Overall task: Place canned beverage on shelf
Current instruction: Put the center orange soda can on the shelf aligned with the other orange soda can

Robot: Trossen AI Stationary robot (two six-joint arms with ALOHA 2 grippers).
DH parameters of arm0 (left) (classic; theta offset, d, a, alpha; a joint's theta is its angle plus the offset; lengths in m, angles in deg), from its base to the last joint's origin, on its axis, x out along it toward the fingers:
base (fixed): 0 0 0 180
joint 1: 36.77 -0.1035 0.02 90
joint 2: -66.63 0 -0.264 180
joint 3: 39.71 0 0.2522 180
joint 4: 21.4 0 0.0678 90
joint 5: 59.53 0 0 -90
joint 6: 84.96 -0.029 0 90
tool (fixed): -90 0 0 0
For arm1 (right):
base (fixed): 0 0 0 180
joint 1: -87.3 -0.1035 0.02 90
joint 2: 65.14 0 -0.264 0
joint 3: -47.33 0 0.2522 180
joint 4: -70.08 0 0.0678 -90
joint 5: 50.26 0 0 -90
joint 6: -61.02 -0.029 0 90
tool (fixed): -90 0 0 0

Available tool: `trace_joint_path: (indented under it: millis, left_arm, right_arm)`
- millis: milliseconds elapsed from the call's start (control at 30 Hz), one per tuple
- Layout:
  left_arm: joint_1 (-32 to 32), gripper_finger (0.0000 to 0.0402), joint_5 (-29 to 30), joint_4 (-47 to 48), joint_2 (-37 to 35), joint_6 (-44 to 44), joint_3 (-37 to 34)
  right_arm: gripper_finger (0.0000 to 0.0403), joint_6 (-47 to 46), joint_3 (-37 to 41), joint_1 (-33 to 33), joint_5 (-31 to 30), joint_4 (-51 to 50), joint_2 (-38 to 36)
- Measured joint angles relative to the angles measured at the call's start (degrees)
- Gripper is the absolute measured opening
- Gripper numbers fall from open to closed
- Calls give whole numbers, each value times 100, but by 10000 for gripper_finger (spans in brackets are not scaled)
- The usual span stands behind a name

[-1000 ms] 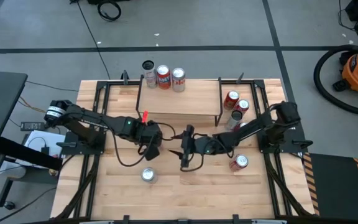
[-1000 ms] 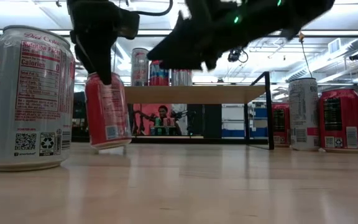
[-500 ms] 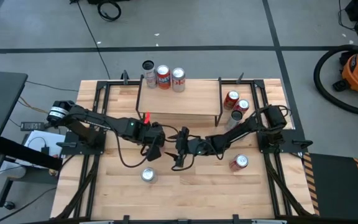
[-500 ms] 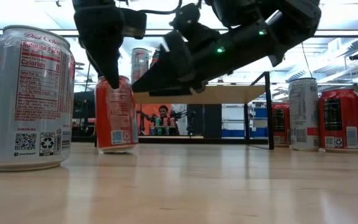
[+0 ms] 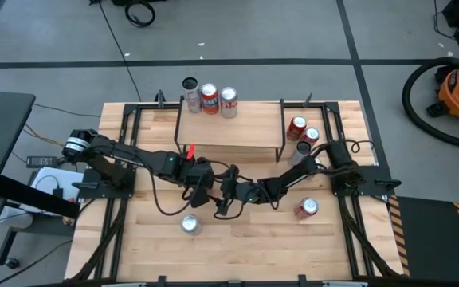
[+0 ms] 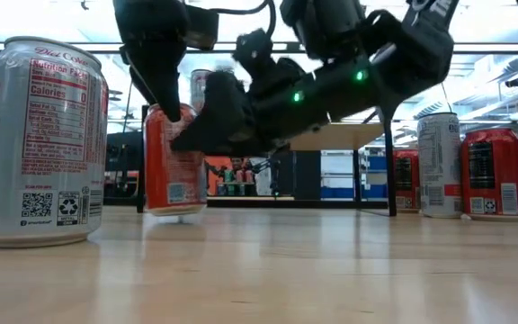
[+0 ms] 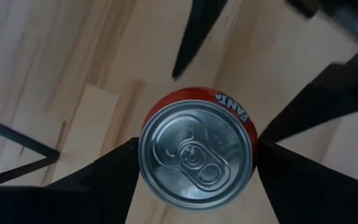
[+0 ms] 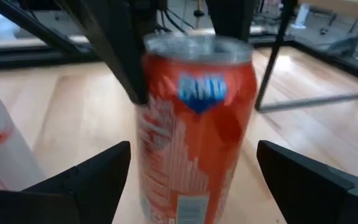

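Note:
An orange Fanta can [image 6: 175,162] hangs upright in my left gripper [image 5: 200,189], which is shut on it, at the middle of the table; it also shows in the left wrist view [image 7: 196,149] and the right wrist view [image 8: 194,124]. My right gripper [image 5: 221,197] is open. Its two fingers [image 8: 73,180] stand wide on either side of the can without touching it, coming level from the table's right. The shelf [image 5: 229,131] stands behind at the far side and carries three cans [image 5: 209,97] along its far edge. My left gripper pinches the can between its two fingers [image 7: 104,180], on opposite sides of the wall just below the top rim [image 6: 171,112]. The fingers come from above, pointing down. The can stays upright, slightly tilted, with its base just over the tabletop; whether it touches, I cannot tell.
A Diet Coke can [image 5: 190,225] stands near the front edge, large in the low view [image 6: 39,144]. A red can [image 5: 307,207] stands at the right front. Four more cans [image 5: 303,137] stand to the right of the shelf. The shelf's thin black legs [image 6: 389,162] stand behind the grippers.
My right gripper has gone toward the table's left, to the Fanta can, and its open fingers now stand on either side of it. My left gripper has carried the can a little toward the table's right, and the can now stands more upright.

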Motion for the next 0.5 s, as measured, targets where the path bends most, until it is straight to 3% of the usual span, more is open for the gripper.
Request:
trace_joint_path:
  millis: [500]
  left_arm:
    - [-2, 317, -184, -678, -11, -692, 9]
  right_arm:
    - [360, -210, -129, 152, 382, 245, 284]
